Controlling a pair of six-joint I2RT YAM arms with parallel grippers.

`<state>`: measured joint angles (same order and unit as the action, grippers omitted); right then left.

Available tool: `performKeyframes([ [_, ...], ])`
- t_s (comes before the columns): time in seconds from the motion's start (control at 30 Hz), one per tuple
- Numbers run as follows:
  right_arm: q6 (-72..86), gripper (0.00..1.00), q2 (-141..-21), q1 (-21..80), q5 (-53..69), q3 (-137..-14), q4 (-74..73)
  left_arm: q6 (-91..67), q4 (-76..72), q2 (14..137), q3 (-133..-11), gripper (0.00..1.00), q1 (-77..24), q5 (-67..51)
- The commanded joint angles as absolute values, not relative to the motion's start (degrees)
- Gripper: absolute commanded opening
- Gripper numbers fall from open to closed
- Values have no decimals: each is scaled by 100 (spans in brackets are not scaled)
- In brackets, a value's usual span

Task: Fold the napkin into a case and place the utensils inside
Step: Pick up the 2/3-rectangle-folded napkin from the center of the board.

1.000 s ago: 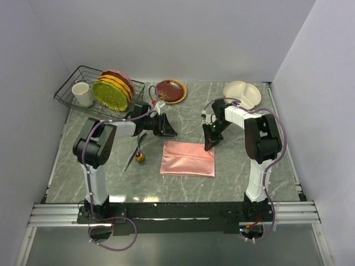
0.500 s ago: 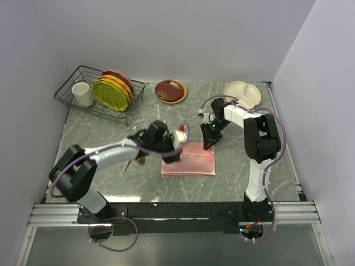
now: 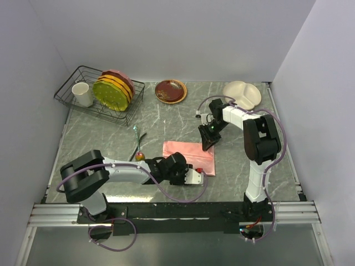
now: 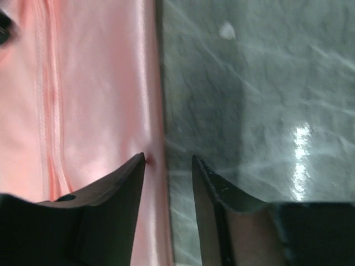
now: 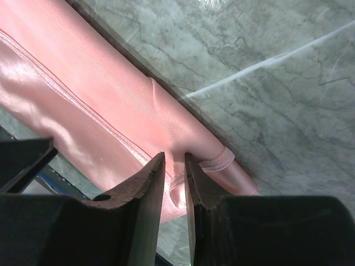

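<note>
The salmon-pink napkin (image 3: 186, 151) lies folded into a flat rectangle at mid-table. My left gripper (image 3: 191, 173) is open at its near edge. In the left wrist view the gripper (image 4: 168, 159) straddles that edge, with one fingertip on the napkin (image 4: 94, 100) and the other over bare table. My right gripper (image 3: 208, 145) is at the far right corner. In the right wrist view the gripper (image 5: 175, 158) is slightly open at a fold of the napkin (image 5: 111, 94). The fork (image 3: 136, 136) and spoon (image 3: 140, 157) lie left of the napkin.
A wire dish rack (image 3: 69, 91) with upright plates (image 3: 113, 88) and a cup (image 3: 82, 94) stands at the back left. A red-brown plate (image 3: 171, 90) and a cream divided plate (image 3: 242, 94) sit along the back. My left arm lies low across the front.
My left arm has swung from the far left of the napkin across it to its near edge. My right gripper has stayed at the far right corner.
</note>
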<state>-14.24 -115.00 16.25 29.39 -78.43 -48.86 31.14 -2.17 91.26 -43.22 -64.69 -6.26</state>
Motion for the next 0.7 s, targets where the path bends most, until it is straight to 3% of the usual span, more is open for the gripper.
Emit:
performKeyframes([
  [0.0,-1714,29,-11522,1670,2488,-7708,-4711,3436,-422,9404,-4482,43,-6556,-308],
  [0.2,-1863,29,-11593,1679,2470,-7752,-4728,3542,-19,9676,-4702,22,-6557,-343],
  [0.33,-2030,28,-11532,1687,2461,-7717,-4729,3481,499,9581,-4991,1,-6434,-710],
  [0.67,-2382,28,-11303,1705,2540,-7453,-4728,2760,1642,9747,-6354,1,-5599,-2355],
])
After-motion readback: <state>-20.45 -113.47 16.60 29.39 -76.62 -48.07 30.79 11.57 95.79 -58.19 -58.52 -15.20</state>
